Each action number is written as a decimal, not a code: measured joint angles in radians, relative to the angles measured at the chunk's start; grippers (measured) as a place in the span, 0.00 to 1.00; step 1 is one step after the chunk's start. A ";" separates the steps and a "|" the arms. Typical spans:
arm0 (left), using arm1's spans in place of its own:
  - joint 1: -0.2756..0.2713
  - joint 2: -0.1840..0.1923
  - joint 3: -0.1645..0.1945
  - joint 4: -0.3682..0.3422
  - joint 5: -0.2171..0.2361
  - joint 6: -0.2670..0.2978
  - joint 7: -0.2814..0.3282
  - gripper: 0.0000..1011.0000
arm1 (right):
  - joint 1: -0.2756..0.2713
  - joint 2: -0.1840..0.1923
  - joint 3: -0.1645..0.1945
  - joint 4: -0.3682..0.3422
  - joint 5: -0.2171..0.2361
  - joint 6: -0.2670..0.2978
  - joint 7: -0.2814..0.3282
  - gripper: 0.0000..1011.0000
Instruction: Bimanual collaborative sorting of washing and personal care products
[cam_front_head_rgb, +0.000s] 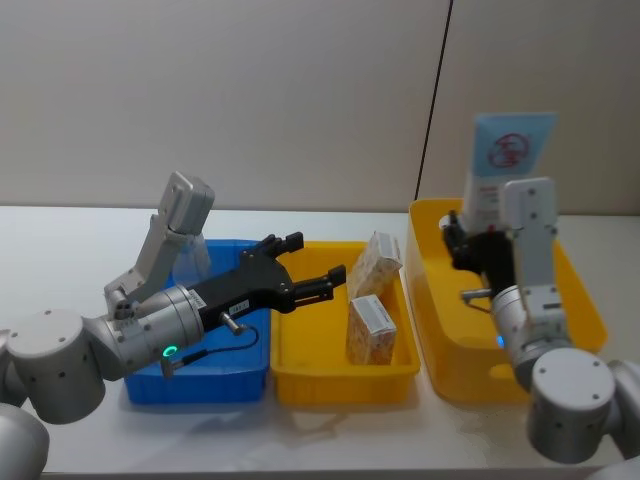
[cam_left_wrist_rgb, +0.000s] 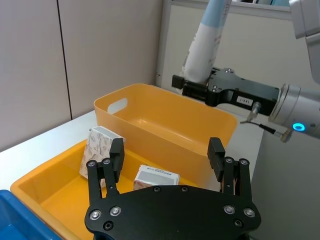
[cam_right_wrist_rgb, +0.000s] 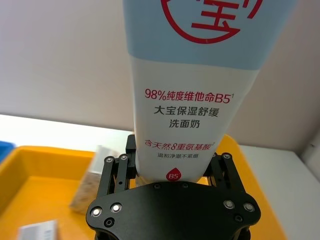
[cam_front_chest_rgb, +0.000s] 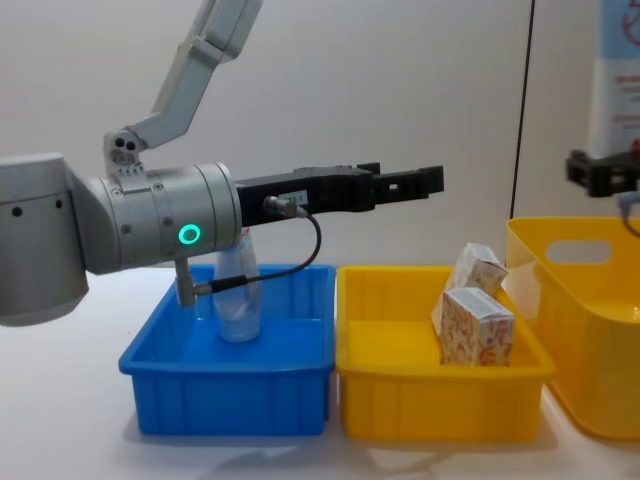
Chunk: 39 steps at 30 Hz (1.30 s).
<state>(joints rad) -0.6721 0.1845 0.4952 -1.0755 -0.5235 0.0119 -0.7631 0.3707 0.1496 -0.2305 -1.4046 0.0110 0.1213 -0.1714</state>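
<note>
Black fingers of the left gripper (cam_left_wrist_rgb: 166, 150) stood spread and empty over the left part of the small yellow bin (cam_front_head_rgb: 345, 385), pointing toward the robot's right. On that side, the right gripper (cam_front_head_rgb: 470, 240) was clamped on the narrow lower end of a tall pale-blue face-wash tube (cam_right_wrist_rgb: 192, 100). The tube was held upright above the large yellow bin (cam_front_head_rgb: 440, 340), its long axis vertical and its wide flat end up.

A red ring logo crossed the tube's upper band. Red print below it read "98%纯度维他命B5", followed in black by "大宝保湿舒缓" and "洗面奶", with a red drop marked "B5" at the foot.

By count there were two tubes, two cartons and three bins — one blue, two yellow. A small clear tube (cam_front_chest_rgb: 238, 295) stood on end in the blue bin, partly behind the left arm. In the small yellow bin a tilted carton (cam_front_head_rgb: 376, 262) sat just behind a standing carton (cam_front_head_rgb: 370, 330). Both were white with an orange pattern, their print too small to read. All three bins rested side by side on a white table (cam_front_head_rgb: 60, 250).
</note>
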 joint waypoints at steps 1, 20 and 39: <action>0.000 0.000 0.000 0.000 0.000 0.000 0.000 0.99 | 0.001 0.000 0.008 -0.002 0.000 0.006 -0.004 0.64; 0.000 0.000 0.000 0.000 0.000 0.000 0.000 0.99 | -0.010 -0.012 0.097 -0.036 0.033 0.238 -0.038 0.64; 0.000 0.000 0.000 0.000 0.000 0.000 0.000 0.99 | 0.007 -0.037 0.118 0.009 0.048 0.332 -0.025 0.64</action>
<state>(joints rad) -0.6720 0.1846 0.4952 -1.0755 -0.5236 0.0119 -0.7631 0.3776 0.1130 -0.1125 -1.3956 0.0589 0.4535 -0.1969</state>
